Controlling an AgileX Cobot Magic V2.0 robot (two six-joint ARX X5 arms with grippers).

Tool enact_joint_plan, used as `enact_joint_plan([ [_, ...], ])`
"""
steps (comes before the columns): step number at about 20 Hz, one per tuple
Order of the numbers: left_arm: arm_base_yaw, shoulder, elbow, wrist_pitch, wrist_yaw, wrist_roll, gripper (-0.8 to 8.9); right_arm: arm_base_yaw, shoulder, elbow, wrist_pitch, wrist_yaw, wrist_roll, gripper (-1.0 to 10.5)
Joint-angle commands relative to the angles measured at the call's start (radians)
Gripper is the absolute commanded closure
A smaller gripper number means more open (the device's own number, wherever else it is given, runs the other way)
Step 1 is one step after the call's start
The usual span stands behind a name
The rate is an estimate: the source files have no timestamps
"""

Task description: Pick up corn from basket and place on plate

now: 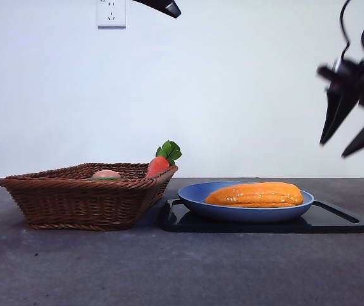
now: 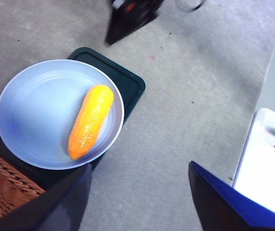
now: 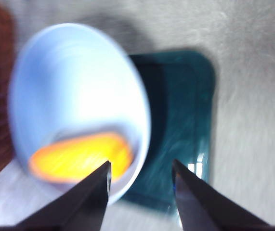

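The orange-yellow corn (image 1: 255, 194) lies lengthwise in the light-blue plate (image 1: 197, 194), with nothing touching it. The brown wicker basket (image 1: 86, 197) stands just left of the plate. High at the right edge, well above the plate, my right gripper (image 1: 334, 149) hangs open. Its blurred wrist view looks down past the open gripper (image 3: 141, 166) at the corn (image 3: 79, 156) and the plate (image 3: 70, 86). My left gripper (image 2: 137, 202) is open and empty, high above the corn (image 2: 90, 120) and the plate (image 2: 31, 110). Only its black tip (image 1: 169, 7) shows at the top.
A flat black tray (image 1: 334, 220) lies under the plate. Inside the basket are a small carrot with green leaves (image 1: 159, 164) and a round peach-coloured item (image 1: 106, 173). A white box (image 2: 267, 159) sits at the table's edge in the left wrist view.
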Motion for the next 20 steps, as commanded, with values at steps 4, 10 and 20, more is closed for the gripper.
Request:
enact_joint_plan([
  [4, 0.004, 0.003, 0.018, 0.005, 0.002, -0.002, 4.88, 0.057, -0.242, -0.002, -0.128, -0.002, -0.096, 7.4],
  [10, 0.004, 0.003, 0.018, 0.002, 0.003, -0.002, 4.88, 0.194, -0.537, -0.230, -0.086, 0.000, -0.097, 7.4],
  [20, 0.004, 0.003, 0.018, -0.056, 0.002, -0.002, 8.06, 0.269, -0.737, -0.520, 0.050, 0.004, -0.092, 9.4],
])
